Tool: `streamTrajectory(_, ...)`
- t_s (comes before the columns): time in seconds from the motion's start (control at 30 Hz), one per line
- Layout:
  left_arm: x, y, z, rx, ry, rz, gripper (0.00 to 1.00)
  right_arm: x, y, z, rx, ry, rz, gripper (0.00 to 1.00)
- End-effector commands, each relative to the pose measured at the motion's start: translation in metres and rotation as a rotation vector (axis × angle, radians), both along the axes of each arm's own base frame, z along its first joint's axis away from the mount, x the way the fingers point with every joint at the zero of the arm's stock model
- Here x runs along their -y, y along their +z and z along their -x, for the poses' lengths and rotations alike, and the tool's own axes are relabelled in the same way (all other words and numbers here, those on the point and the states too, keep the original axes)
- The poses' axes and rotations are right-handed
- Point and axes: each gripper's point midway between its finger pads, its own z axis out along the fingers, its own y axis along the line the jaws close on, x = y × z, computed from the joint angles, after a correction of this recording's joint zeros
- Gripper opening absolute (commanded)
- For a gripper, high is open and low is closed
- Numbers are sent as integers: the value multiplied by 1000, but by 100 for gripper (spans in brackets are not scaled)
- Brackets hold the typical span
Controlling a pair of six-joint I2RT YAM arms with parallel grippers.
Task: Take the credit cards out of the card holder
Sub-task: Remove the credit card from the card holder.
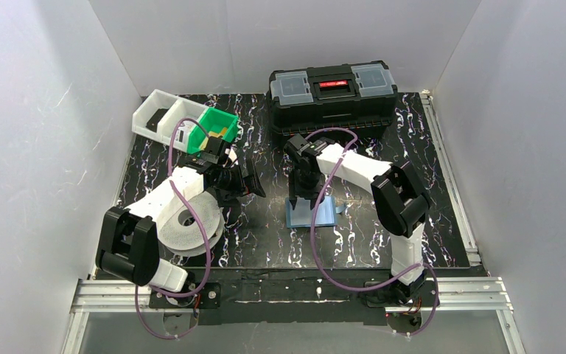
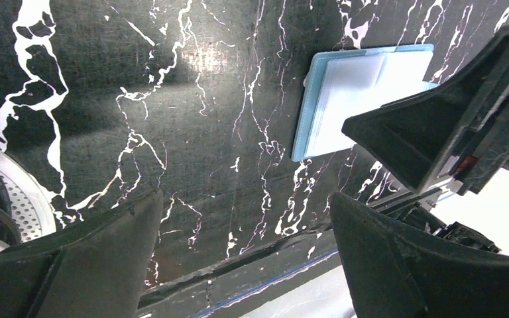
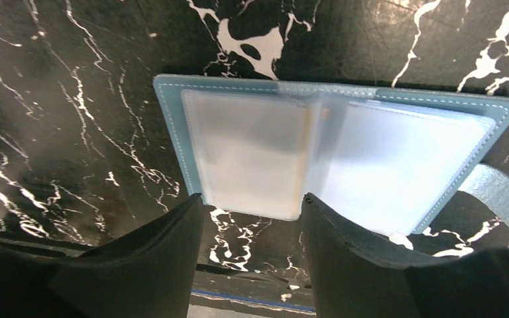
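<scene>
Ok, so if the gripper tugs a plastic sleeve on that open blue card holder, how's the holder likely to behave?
The card holder looks thin and light, so it would probably slide or lift whole. Its clear sleeves look floppy and glossy, likely bending and slipping when pinched.

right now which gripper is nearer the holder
Right. The right gripper is at the edge of the holder; the left gripper hangs off to its left, apart from it.

Blue card holder [image 3: 331, 156], black white-veined table [image 3: 73, 99].
</scene>
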Motion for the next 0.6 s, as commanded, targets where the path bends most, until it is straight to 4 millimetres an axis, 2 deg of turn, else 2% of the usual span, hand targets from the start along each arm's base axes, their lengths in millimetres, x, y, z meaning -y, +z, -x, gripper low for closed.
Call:
streamTrajectory(0.0, 2, 8, 5, 7, -9, 31, 96, 11, 6, 2, 19, 22, 100, 63)
streamTrajectory(0.33, 5, 6, 5, -12, -4, 43, 95, -1, -6, 4, -6, 62, 89, 66)
streamTrajectory(0.57, 5, 4, 8, -26, 4, 47, 95, 0, -17, 3, -30, 71, 127, 66)
